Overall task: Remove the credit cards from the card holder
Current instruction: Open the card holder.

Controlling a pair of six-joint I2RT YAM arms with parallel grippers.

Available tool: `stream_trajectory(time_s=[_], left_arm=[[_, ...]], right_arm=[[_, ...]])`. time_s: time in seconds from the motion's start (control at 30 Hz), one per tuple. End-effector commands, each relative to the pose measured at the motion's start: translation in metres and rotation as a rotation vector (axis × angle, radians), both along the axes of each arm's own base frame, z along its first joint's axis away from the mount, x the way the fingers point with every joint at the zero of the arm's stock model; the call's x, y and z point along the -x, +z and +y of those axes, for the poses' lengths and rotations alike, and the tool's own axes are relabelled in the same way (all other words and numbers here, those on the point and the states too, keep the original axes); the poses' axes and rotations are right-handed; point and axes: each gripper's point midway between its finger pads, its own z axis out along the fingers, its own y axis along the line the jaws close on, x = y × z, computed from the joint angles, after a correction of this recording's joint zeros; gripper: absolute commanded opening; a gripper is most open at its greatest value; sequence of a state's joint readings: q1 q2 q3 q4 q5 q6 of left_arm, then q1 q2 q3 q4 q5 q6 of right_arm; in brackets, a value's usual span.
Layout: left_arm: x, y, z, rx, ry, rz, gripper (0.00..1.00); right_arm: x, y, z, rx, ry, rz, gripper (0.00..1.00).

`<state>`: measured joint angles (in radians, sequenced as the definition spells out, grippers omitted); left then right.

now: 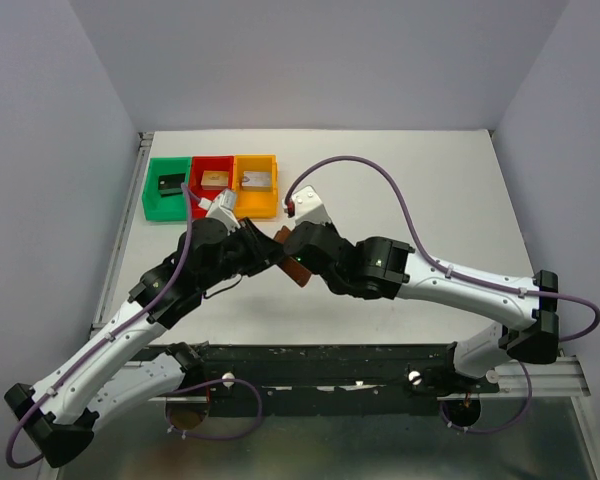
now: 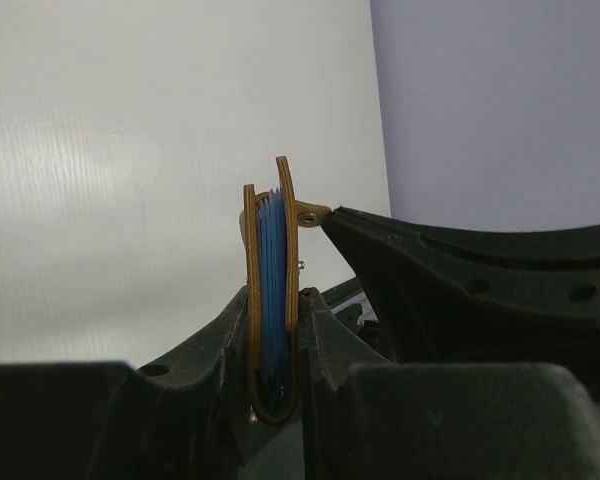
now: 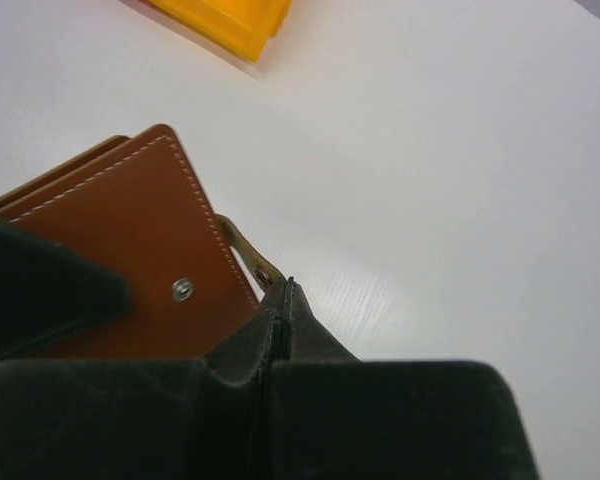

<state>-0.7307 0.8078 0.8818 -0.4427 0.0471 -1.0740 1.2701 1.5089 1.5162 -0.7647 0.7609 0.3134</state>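
Observation:
The card holder [image 2: 250, 300] is a brown leather wallet, folded and held edge-on with its fold down between the fingers of my left gripper [image 2: 275, 345], which is shut on it. Blue layers [image 2: 271, 270] fill the space between its covers; I cannot tell credit cards from pockets there. Its snap tab [image 2: 311, 213] sticks out to the right. My right gripper [image 3: 280, 292] is shut on the end of that tab [image 3: 242, 252], beside the wallet's brown face [image 3: 130, 240]. From above, both grippers meet at the card holder [image 1: 296, 272] mid-table.
Three small bins stand in a row at the back left: green [image 1: 150, 200], red [image 1: 198, 162] and orange [image 1: 270, 205], each with a small block inside. The orange bin's corner [image 3: 225, 25] shows beyond the wallet. Cables loop over both arms.

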Motion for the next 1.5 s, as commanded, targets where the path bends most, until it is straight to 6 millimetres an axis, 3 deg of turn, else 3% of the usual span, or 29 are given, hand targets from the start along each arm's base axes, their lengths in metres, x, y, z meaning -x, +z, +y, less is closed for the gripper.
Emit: stream_trajectory(time_s=[0.0, 0.33, 0.53, 0.63, 0.7, 0.77, 0.87, 1.03, 1.2, 1.47], left_arm=[[0.006, 0.016, -0.003, 0.049, -0.037, -0.046, 0.0], [0.007, 0.014, -0.006, 0.035, -0.073, -0.065, 0.0], [0.007, 0.015, -0.026, 0.015, -0.281, -0.162, 0.0], [0.007, 0.018, -0.031, 0.0, -0.369, -0.319, 0.0], [0.007, 0.019, -0.027, -0.017, -0.369, -0.426, 0.0], [0.009, 0.025, -0.022, -0.026, -0.367, -0.552, 0.0], [0.022, 0.043, -0.015, -0.005, -0.411, -0.75, 0.0], [0.054, 0.057, -0.015, 0.088, -0.604, -0.937, 0.0], [0.087, 0.066, -0.021, 0.223, -0.826, -0.964, 0.0], [0.112, 0.065, -0.019, 0.275, -1.02, -0.94, 0.0]], right_arm=[[-0.005, -0.003, -0.022, 0.053, -0.048, -0.012, 0.0], [-0.006, 0.005, -0.037, 0.03, -0.067, -0.02, 0.0], [-0.001, 0.026, -0.049, -0.077, -0.055, -0.046, 0.0], [0.001, 0.039, -0.057, -0.185, -0.05, -0.089, 0.17], [0.007, 0.04, -0.056, -0.254, 0.015, -0.1, 0.37], [0.018, 0.041, -0.054, -0.346, 0.104, -0.048, 0.44], [0.04, 0.041, -0.052, -0.474, 0.231, 0.091, 0.49], [0.073, 0.063, -0.041, -0.648, 0.44, 0.089, 0.64], [0.08, 0.075, -0.037, -0.661, 0.492, 0.092, 0.66], [0.088, 0.098, -0.043, -0.73, 0.53, 0.052, 0.67]])
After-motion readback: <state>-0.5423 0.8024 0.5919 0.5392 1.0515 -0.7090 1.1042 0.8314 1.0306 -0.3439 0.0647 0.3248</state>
